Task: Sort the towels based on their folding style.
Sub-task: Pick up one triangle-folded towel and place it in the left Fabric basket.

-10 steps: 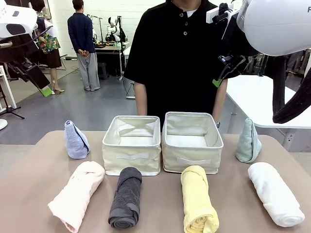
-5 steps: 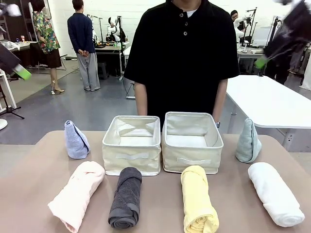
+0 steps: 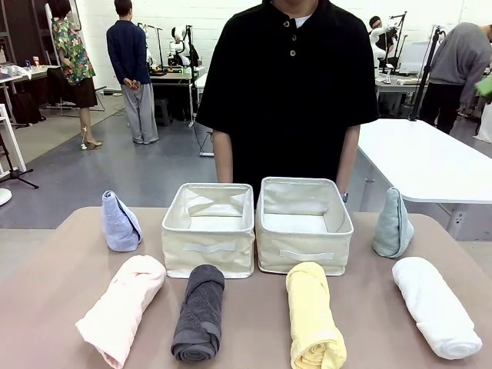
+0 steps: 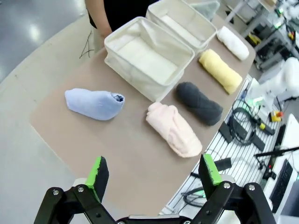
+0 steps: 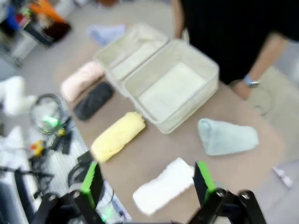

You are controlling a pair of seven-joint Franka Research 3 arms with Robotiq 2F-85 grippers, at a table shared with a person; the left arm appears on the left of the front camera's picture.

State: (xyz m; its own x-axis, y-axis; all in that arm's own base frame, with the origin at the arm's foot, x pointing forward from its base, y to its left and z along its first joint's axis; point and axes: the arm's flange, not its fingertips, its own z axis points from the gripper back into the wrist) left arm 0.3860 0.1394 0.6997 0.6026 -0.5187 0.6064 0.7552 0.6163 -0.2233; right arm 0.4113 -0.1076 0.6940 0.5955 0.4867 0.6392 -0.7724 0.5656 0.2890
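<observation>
Towels lie near bins; left gripper, seemingly right gripper too, gapes.

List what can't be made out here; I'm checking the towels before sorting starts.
Front view: near end of the yellow towel, cut off by the bottom edge.
Front view: hands of the person, hidden behind the bins.
Right wrist view: fold of the lavender towel, lost to motion blur.

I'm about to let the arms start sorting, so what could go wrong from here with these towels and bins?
The dark grey towel and yellow towel lie with their far ends close to the front walls of the bins, so fingers lowered there might snag the soft fabric. The person stands right behind the bins, so a reach over them could come near an arm.
</observation>
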